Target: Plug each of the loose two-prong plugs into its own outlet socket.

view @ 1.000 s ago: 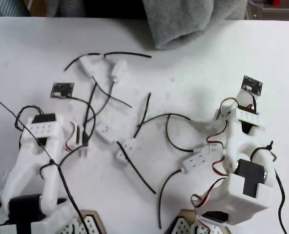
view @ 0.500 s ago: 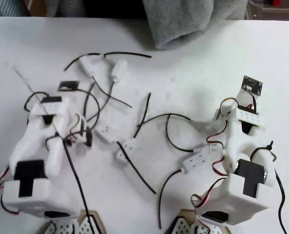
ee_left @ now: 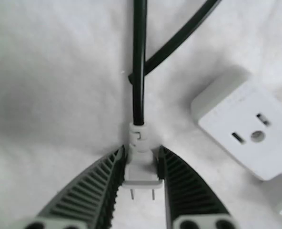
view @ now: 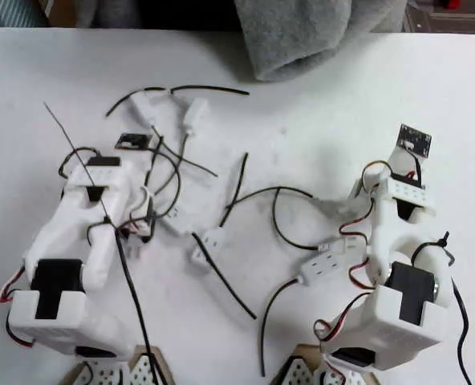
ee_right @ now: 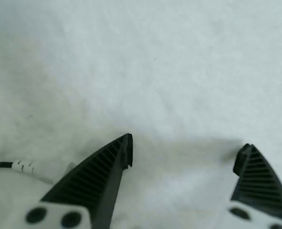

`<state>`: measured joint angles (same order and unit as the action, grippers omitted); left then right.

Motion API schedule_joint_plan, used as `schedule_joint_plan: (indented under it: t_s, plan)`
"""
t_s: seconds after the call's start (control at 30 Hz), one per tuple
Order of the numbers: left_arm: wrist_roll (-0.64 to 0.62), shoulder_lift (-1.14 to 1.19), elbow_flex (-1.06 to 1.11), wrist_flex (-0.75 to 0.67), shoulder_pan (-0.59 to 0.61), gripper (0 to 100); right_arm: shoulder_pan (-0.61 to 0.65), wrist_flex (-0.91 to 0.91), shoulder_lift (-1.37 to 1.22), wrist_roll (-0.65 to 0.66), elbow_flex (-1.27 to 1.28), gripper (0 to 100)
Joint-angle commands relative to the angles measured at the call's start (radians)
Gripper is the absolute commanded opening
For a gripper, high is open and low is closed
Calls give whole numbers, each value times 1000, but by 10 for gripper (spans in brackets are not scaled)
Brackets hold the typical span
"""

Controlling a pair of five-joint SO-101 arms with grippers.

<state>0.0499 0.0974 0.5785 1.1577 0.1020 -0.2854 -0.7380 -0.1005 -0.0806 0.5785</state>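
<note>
White plastic sits pinched in the left claw [ee_left: 141,155]: its ribbed pads [ee_left: 100,186] press on the two flat sides of a two-prong plug [ee_left: 140,169], with the prongs facing back toward the wrist and the black cord [ee_left: 139,71] leading away past the tips. A square outlet socket [ee_left: 248,133] lies flat on the bench [view: 318,88] just beside the plug, at about 3 o'clock of the claw in the high view. Another outlet socket [view: 208,241] rests near 4 o'clock. The plug looks light, hard and a little slick, and its springy cord is likely to twist it. The body's flat sides near the cord end seem the best hold, leaving the thin, bendable prongs free. Over at 3 o'clock of the bench, the right claw [ee_right: 186,152] hangs spread wide above bare surface, with a multi-socket strip [view: 330,263] toward its 6 o'clock.
</note>
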Motion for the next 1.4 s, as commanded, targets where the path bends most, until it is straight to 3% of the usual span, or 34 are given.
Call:
schedule_joint_plan:
  t_s: [0.0,0.2,0.57,0.77,0.97,1.13,1.37]
  plan:
    - [-3,-4,-20,-11,-4,61,7,8,42,11,-3,341]
    - [80,-5,-21,21,-8,24,7,8,42,11,-3,341]
    - [95,1,-21,55,1,29,7,10,42,9,-3,341]
    - [137,1,-21,77,1,113,7,10,42,9,-3,341]
    - [137,4,-17,69,-5,19,7,10,42,9,-3,341]
    - [141,4,-18,68,-10,24,7,10,42,9,-3,341]
    - [146,-50,-89,133,-196,24,7,12,42,9,-3,341]
